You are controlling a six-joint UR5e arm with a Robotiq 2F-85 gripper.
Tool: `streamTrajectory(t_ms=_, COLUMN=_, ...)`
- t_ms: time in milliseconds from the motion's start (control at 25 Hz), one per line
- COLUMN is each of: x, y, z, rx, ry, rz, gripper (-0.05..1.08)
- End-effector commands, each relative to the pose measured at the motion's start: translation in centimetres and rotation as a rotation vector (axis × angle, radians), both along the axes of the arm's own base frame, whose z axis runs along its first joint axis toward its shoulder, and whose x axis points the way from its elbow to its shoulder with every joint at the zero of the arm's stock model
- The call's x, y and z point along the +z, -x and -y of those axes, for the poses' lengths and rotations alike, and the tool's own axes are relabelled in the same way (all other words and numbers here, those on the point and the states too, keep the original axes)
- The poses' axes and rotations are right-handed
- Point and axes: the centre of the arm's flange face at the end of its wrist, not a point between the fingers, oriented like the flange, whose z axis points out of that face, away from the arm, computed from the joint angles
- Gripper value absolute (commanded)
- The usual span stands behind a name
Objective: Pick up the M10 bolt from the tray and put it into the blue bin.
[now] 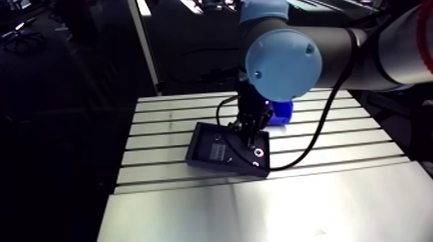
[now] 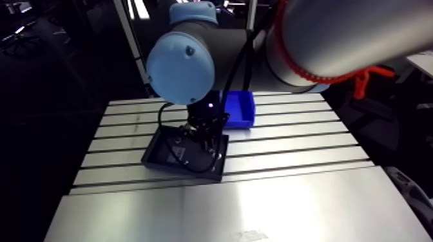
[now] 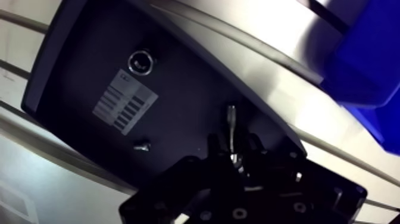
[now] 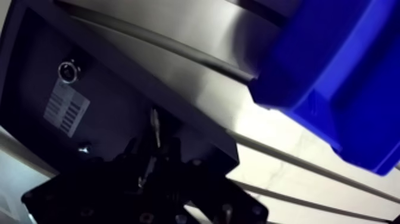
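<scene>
hand (image 3: 233, 150) is down over the M10 bolt (image 3: 231, 117) in the tray (image 3: 77, 59), can't tell if it's clamped, so centre it before lifting toward the blue bin (image 3: 363, 65).

arm (image 1: 380, 55): smooth grey tube links, with a big round light-blue joint cap (image 1: 283, 64) that has two small dark dots on its face. gripper (image 3: 232, 144) is matte black and blocky, with round screw heads along the base plate. jaws are short, dark and blunt.
</scene>
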Motion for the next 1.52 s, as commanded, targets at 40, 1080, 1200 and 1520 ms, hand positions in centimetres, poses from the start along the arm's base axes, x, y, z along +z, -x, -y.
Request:
streamTrajectory(t_ms=40, x=0.0, y=0.0, z=0.0, rx=0.0, ry=0.0, rz=0.001, gripper=0.8)
streamTrajectory(t_ms=1080, x=2.0, y=-0.4, z=0.3, rx=0.019, ry=0.009, rz=0.013, gripper=1.03)
streamTrajectory(t_ms=1200, x=3.5, y=-0.8, z=0.5, rx=0.03, ry=0.009, rz=0.018, gripper=1.03)
streamTrajectory(t_ms=1520, x=10.6, y=-0.8, z=0.6, rx=0.071, ry=0.016, rz=0.001, gripper=1.04)
